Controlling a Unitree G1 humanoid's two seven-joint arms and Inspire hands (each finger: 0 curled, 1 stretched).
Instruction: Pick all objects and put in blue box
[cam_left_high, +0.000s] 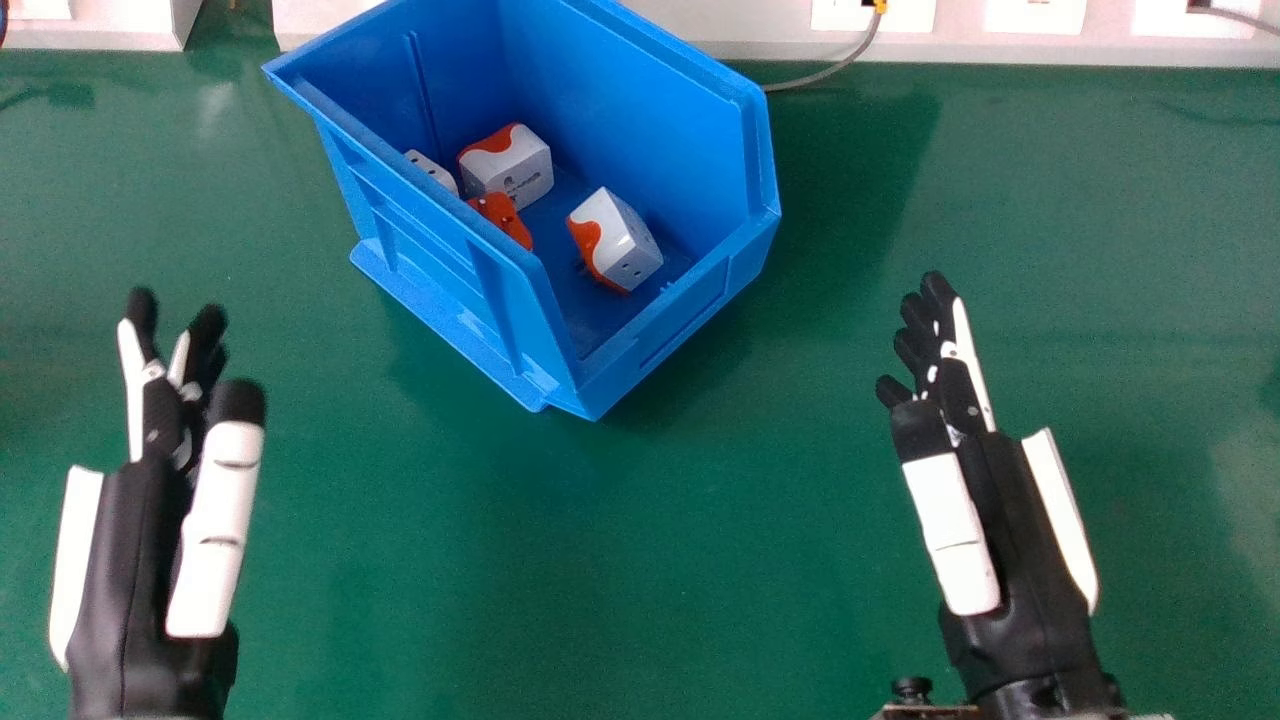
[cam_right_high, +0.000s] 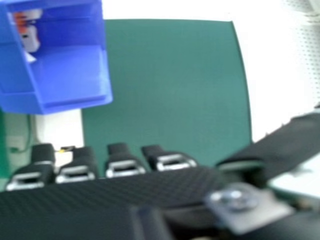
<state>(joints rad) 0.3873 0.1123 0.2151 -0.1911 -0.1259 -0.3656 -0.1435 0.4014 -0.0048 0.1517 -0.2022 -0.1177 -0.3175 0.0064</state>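
Blue rigid-plastic open-front box (cam_left_high: 665, 345), ribbed side, angled on smooth green tabletop (cam_left_high: 640, 560). Inside: glossy white/orange boxy plug adapter (cam_left_high: 520, 172) nr back; second white/orange blocky adapter (cam_left_high: 625, 245) nr front; small orange rounded piece (cam_left_high: 505, 218) and white rounded piece (cam_left_high: 432, 172) by side wall, partly hidden. L hand (cam_left_high: 215, 530) & R hand (cam_left_high: 950, 530), blk/wht, either side of box, apart from it, fingers wide, holding 0.
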